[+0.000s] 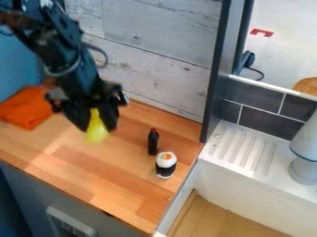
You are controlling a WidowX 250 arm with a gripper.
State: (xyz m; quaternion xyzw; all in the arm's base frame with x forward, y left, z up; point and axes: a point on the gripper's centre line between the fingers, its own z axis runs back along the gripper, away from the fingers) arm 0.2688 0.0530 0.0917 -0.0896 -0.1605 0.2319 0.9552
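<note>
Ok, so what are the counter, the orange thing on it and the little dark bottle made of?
The counter looks like smooth wood: you can see joined strips in different browns. The orange thing seems to be soft, dull cloth, as it lies flat and a bit rumpled. The bottle has a smooth, moulded look, so maybe plastic, but I can't be sure.

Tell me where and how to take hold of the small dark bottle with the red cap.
I'd come from above and grip the small dark bottle around its upper body, just below the red cap: it stands upright and slim. Closing on its picture-left and picture-right sides should suit, as the toy sushi sits close by its near side.
</note>
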